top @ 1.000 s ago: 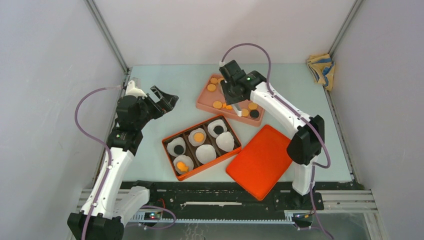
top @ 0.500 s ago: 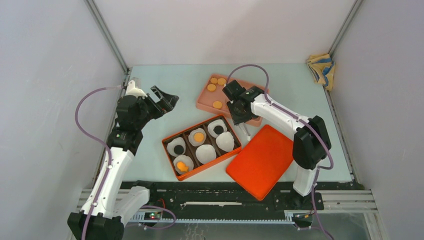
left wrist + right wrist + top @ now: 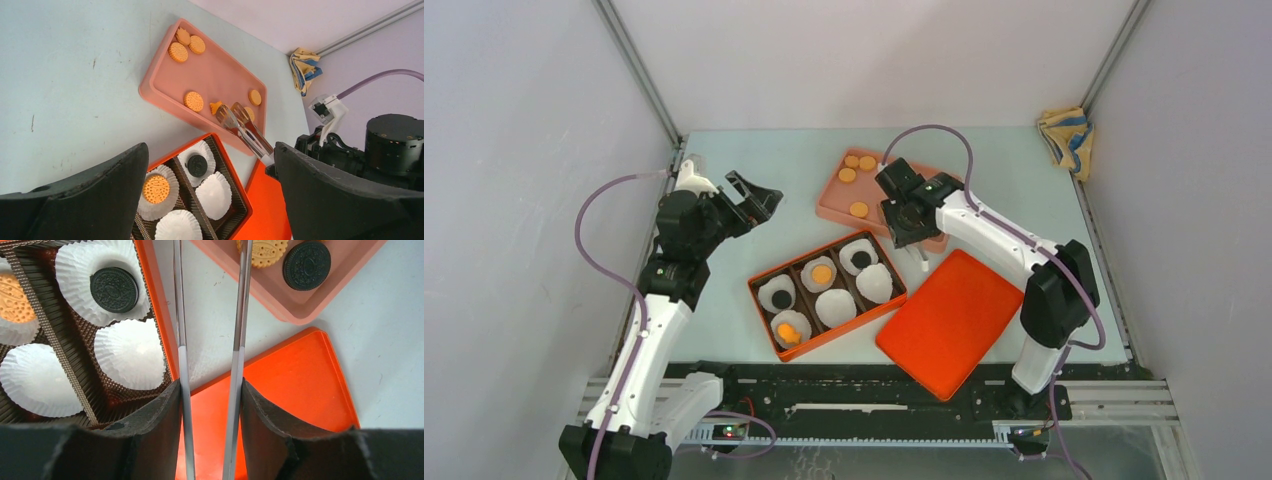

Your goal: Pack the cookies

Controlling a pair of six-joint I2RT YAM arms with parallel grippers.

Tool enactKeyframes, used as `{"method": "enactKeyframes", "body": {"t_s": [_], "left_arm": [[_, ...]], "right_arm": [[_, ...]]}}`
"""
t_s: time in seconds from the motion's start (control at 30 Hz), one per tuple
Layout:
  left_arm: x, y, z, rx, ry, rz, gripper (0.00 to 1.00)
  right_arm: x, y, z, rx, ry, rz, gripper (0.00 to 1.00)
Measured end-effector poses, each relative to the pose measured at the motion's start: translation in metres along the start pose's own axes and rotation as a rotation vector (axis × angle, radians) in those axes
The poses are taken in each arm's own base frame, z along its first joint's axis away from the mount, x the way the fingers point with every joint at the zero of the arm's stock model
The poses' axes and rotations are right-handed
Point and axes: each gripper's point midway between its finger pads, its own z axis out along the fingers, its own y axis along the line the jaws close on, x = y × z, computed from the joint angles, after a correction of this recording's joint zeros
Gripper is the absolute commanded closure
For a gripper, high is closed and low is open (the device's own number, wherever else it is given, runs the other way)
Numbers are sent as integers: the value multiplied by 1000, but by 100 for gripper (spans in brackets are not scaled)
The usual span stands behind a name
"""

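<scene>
A pale blue-green table (image 3: 754,160) forms the base of a small enclosure. Plain white panel walls (image 3: 844,60) close it in at the back and on both sides, joined at the far corners by bare aluminium posts (image 3: 639,72). The light is soft and even. A crumpled yellow and blue cloth (image 3: 1064,140) lies in the table's far right corner. A black mounting rail (image 3: 844,378) runs along the near edge, and a few small scuff marks (image 3: 94,62) show on the tabletop.

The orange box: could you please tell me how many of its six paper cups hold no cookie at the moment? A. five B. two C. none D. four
B: in the orange box, only the two paper cups at its near right end are bare white, while the other four each hold one of the cookies, two black and two orange.
</scene>
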Motion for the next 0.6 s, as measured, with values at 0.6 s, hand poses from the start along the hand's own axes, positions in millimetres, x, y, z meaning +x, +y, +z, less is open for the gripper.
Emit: {"method": "enactKeyframes", "body": {"t_s": [0.6], "left_arm": [[-4,-5,2,23,-13,-10,0]], "right_arm": [[-8,-13,32,70,66,18,50]]}}
